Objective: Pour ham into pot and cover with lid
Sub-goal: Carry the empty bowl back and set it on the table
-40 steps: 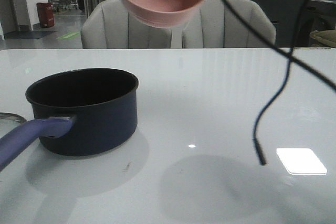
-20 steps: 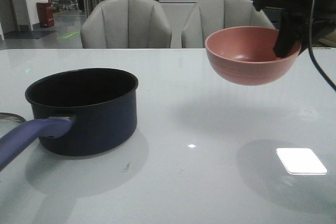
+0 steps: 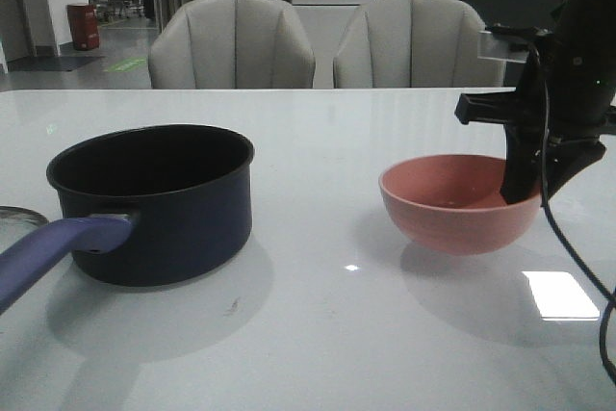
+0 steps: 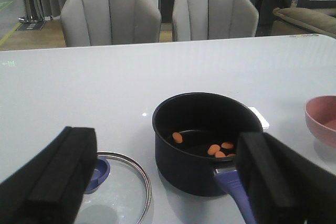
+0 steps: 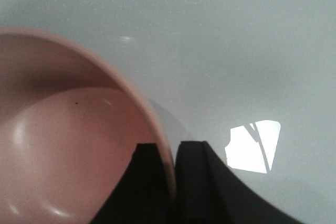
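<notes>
The navy pot [image 3: 154,201] stands at the table's left, its purple-blue handle [image 3: 53,255] toward the front; it also shows in the left wrist view [image 4: 206,139]. Several orange ham chunks [image 4: 214,149] lie inside it. The glass lid [image 4: 118,192] lies flat on the table beside the pot, its knob [image 4: 98,173] up; only its edge [image 3: 17,216] shows in the front view. My right gripper [image 3: 520,190] is shut on the rim of the empty pink bowl [image 3: 452,201], which is held just above the table at the right; the right wrist view shows the rim [image 5: 152,124] between the fingers. My left gripper [image 4: 167,182] is open, above and in front of the lid and handle.
Two grey chairs [image 3: 231,43] stand behind the table's far edge. A bright light reflection [image 3: 560,295] lies on the white tabletop at the front right. A black cable [image 3: 577,267] hangs from the right arm.
The right gripper has carried the pink bowl from high over the table's middle, rightward and down, to just above the table at the right. The pot and left arm have not moved.
</notes>
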You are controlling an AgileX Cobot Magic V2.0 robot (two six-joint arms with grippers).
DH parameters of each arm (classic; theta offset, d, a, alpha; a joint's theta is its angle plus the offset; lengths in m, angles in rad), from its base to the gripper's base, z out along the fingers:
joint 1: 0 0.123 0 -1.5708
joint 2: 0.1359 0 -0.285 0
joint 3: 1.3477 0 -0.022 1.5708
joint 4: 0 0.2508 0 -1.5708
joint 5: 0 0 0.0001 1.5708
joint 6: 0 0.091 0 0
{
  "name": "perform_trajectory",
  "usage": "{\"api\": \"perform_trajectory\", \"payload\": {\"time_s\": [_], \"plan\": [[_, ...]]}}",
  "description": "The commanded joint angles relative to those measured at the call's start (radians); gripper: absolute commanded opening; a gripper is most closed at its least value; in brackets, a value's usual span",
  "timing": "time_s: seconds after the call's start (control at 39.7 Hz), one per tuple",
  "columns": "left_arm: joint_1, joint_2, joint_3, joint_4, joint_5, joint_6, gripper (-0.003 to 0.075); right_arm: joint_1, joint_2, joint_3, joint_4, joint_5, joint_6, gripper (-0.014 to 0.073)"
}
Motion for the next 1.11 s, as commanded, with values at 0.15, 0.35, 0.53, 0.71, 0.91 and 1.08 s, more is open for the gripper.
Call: {"api": "perform_trajectory", "payload": {"time_s": [0.15, 0.35, 0.53, 0.71, 0.91, 1.08], "plan": [[-0.007, 0.012, -0.027, -0.003, -0.084, 0.0, 0.0583, -0.006, -0.028, -0.02, -0.031, -0.009, -0.002, 0.04], [-0.007, 0.012, -0.027, -0.003, -0.084, 0.0, 0.0583, -0.006, -0.077, -0.022, -0.052, -0.016, -0.071, 0.0463], [-0.007, 0.012, -0.027, -0.003, -0.084, 0.0, 0.0583, -0.006, -0.23, 0.027, -0.049, -0.064, -0.164, 0.0463], [-0.007, 0.012, -0.027, -0.003, -0.084, 0.0, 0.0583, -0.005, -0.455, 0.157, -0.049, -0.226, -0.197, 0.0463], [-0.007, 0.012, -0.027, -0.003, -0.086, 0.0, 0.0582, -0.004, -0.697, 0.337, -0.049, -0.383, -0.197, 0.0463], [-0.007, 0.012, -0.027, -0.003, -0.088, 0.0, 0.0583, 0.018, -0.888, 0.487, -0.049, -0.517, -0.197, 0.0463]]}}
